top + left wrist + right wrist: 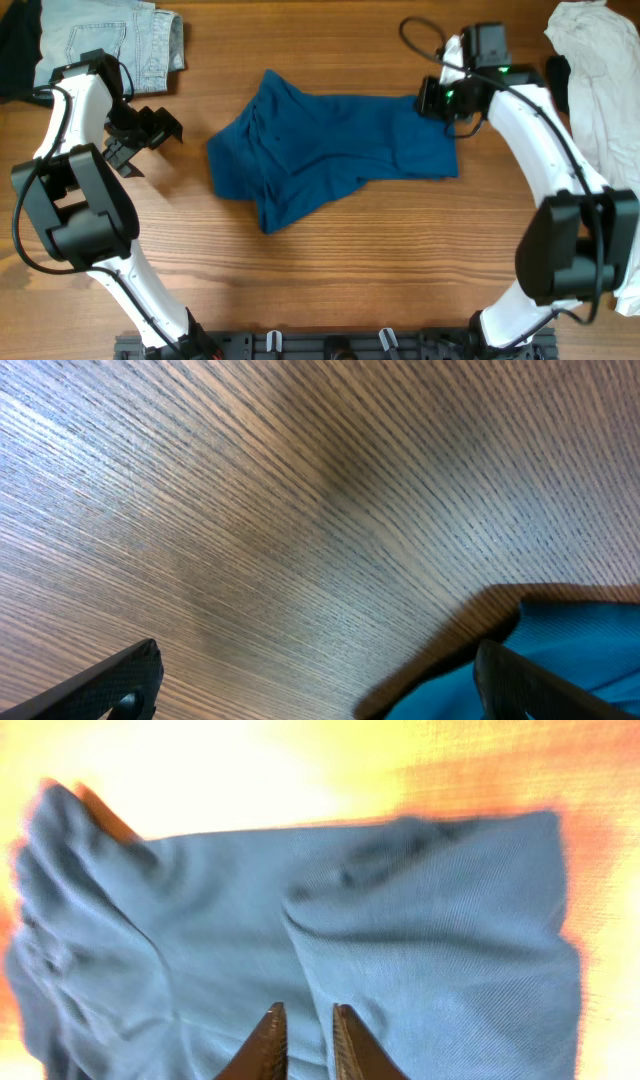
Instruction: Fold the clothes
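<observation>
- Dark tips of the right tool [305, 1032] stand only a narrow slit apart over the deep-blue top [400, 920]. No fold shows pinched between them (the cloth lies right beneath, so a light catch cannot be ruled out).
- That tool sits at the garment's far right corner, probably because a fold would be laid down or picked up from that edge.
- Under it the cloth is a soft, finely ribbed knit, flat and clean-edged on one side and gathered into loose ridges on the other.
- Seen from overhead, the top lies in the middle of the wood-grained tabletop [330, 290], roughly doubled over, with a ragged lower left corner.
- Over bare wood just beside the top's left edge, the left tool [320, 665] gapes fully wide and empty, plausibly poised to take that side.
- At the far corners, well apart, lie the pale denim piece [110, 40] and the white garment [600, 70].
</observation>
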